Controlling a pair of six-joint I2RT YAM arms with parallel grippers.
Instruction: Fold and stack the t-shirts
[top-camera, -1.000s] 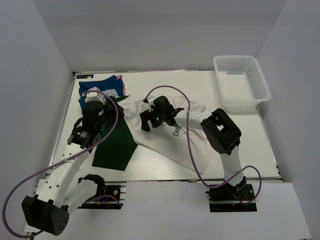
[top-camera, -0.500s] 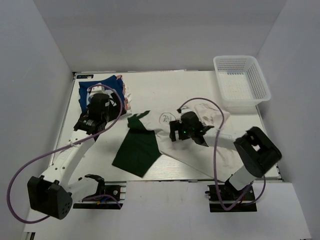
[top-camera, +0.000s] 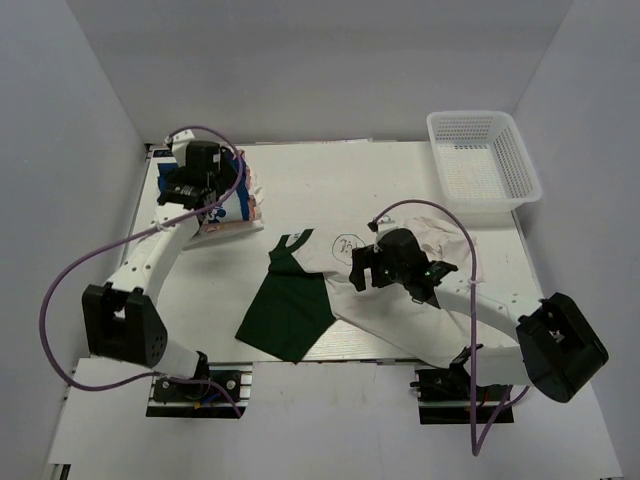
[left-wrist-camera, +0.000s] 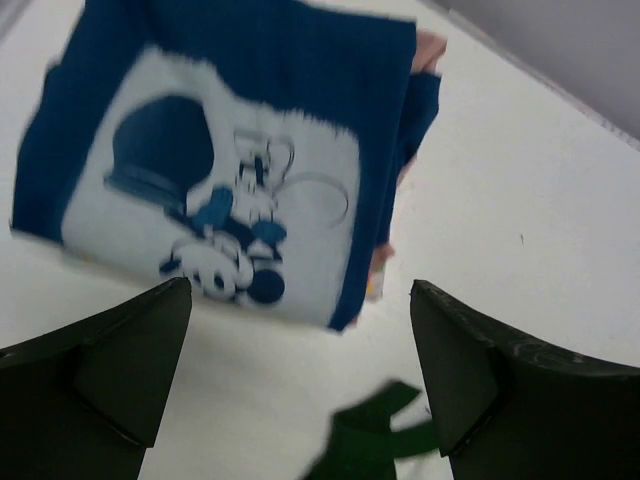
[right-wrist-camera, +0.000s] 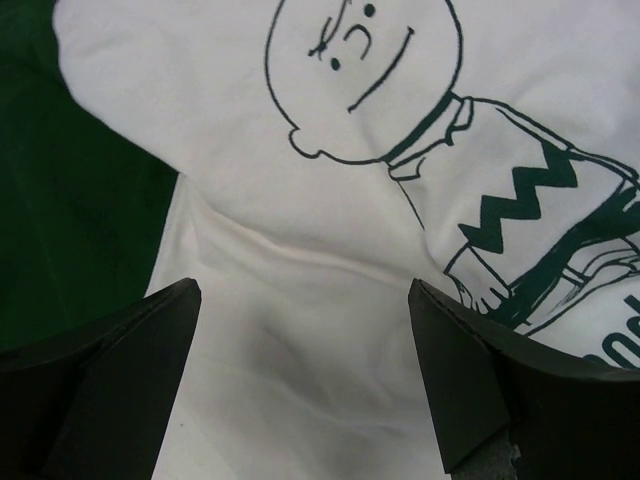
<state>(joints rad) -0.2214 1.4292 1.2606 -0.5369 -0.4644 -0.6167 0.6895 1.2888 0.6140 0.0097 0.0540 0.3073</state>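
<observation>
A folded blue t-shirt (left-wrist-camera: 200, 190) with a white cartoon print lies at the far left on pinkish t-shirts (top-camera: 252, 203). My left gripper (top-camera: 195, 190) hangs open over it, and its fingers (left-wrist-camera: 130, 370) hold nothing. The dark green sleeve lies unfolded mid-table, part of the cream t-shirt (top-camera: 420, 315). The cream t-shirt (right-wrist-camera: 330, 250) shows a cartoon-boy drawing. My right gripper (top-camera: 362, 272) is open just above that cloth, with nothing between its fingers (right-wrist-camera: 470, 380).
A white mesh basket (top-camera: 485, 165) stands at the far right corner. The right arm's purple cable (top-camera: 470, 250) loops over the cream shirt. The table's near edge (top-camera: 350, 362) runs just below the shirts.
My left arm has swung away to the far-left blue stack. My right gripper has moved right and nearer. The green and cream shirt has shifted right.
</observation>
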